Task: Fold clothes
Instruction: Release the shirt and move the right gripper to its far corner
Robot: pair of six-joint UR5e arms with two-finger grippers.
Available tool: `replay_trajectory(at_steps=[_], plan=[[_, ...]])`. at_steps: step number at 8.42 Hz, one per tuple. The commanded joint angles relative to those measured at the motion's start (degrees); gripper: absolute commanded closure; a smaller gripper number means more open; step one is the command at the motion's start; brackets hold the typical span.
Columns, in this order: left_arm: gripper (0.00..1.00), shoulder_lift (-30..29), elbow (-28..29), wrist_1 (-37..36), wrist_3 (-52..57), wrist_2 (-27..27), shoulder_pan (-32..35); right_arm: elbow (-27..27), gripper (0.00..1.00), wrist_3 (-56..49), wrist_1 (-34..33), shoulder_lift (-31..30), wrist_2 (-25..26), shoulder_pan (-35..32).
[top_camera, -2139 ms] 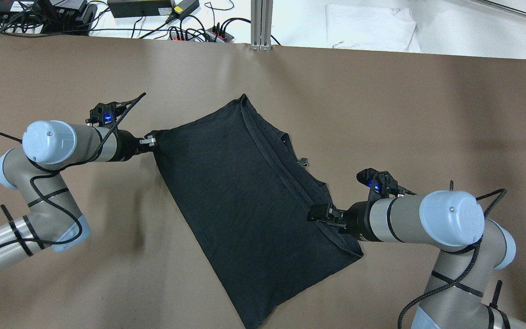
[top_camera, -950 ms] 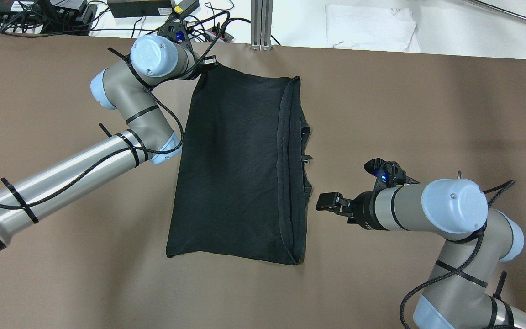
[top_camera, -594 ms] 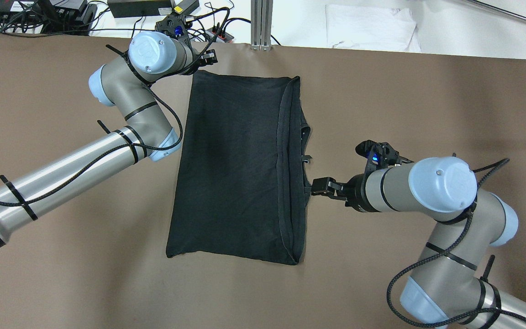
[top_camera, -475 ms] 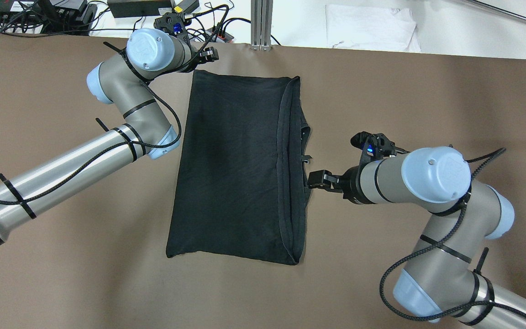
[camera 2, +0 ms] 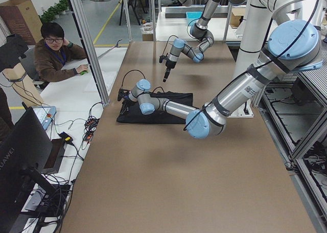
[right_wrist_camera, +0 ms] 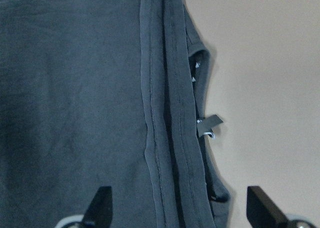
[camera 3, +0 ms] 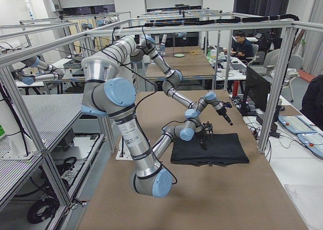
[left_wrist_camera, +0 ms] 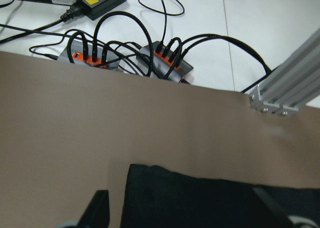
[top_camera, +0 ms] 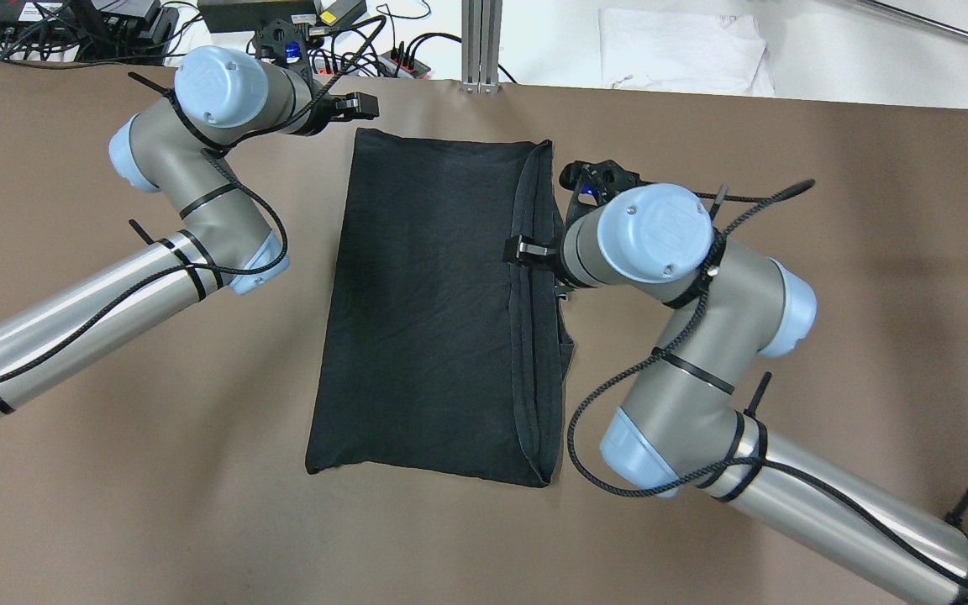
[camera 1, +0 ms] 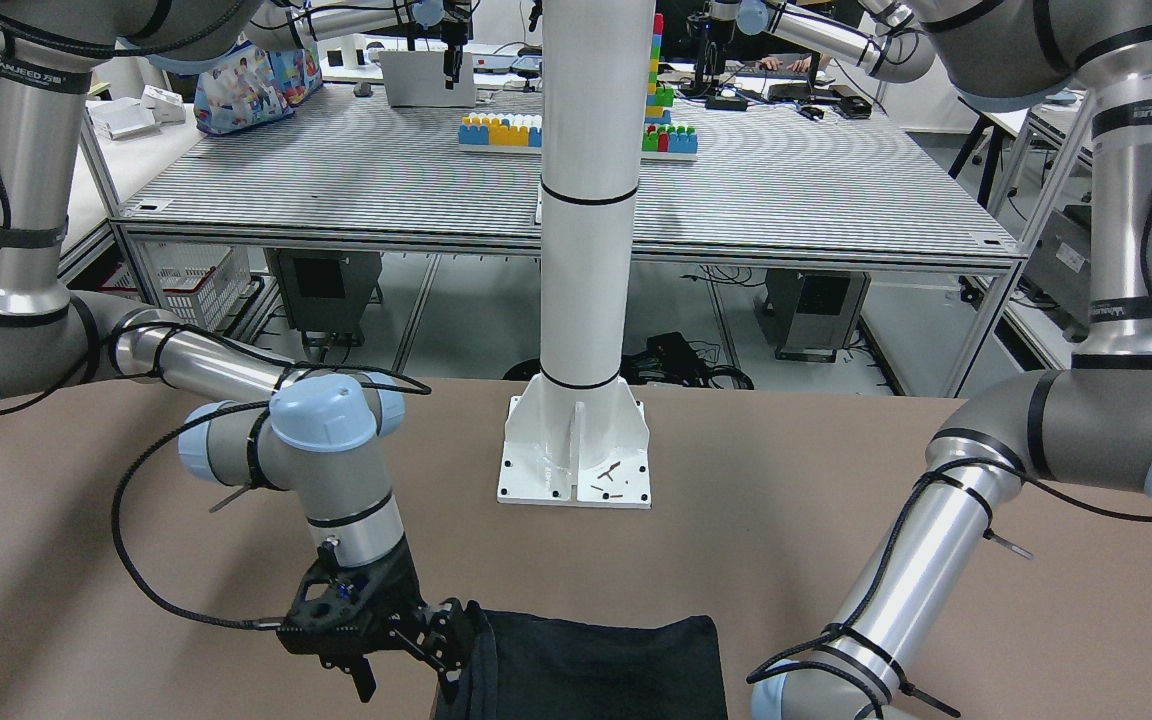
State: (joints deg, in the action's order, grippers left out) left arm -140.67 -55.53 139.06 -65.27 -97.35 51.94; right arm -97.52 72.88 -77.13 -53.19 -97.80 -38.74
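The clothes (top_camera: 425,294) are one black garment lying folded flat on the brown table (top_camera: 828,210), its hemmed edges (right_wrist_camera: 160,88) stacked along the right side. My left gripper (top_camera: 364,104) hovers just beyond the garment's far left corner (left_wrist_camera: 150,175), open and holding nothing. My right gripper (top_camera: 522,249) hangs over the hemmed edge about a third of the way down, also open with its fingers (right_wrist_camera: 101,202) spread wide above the fabric. A small label (right_wrist_camera: 210,123) sticks out from the right edge. The front-facing view shows the right gripper (camera 1: 436,640) at the cloth's edge (camera 1: 596,660).
A white post on a base plate (camera 1: 576,460) stands at the robot's side of the table. Power strips and cables (left_wrist_camera: 165,63), an aluminium post (top_camera: 481,42) and a white cloth (top_camera: 677,46) lie beyond the far edge. A person (camera 2: 56,54) sits there.
Both grippers have let go of the garment, which now lies flat. The left gripper has drawn back from the far corner. The right arm has swung up and over the hemmed edge.
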Motion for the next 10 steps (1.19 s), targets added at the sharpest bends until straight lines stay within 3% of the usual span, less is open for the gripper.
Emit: replay_trajectory(at_steps=[1,5,10], plan=[[0.0,5.31,-5.02,0.34,1.46,-3.45,1.57,11.35,0.06,-6.42,0.49,6.51,2.96,-3.0],[0.0,8.31,-7.05,1.48,5.14,-4.96,2.9,35.41,0.07,-6.61,18.75,14.67,11.92,-5.03],[0.0,8.13,-5.91,1.22,5.85,-4.7,3.17,52.05,0.11,-6.52,23.58,24.09,15.1,-4.6]])
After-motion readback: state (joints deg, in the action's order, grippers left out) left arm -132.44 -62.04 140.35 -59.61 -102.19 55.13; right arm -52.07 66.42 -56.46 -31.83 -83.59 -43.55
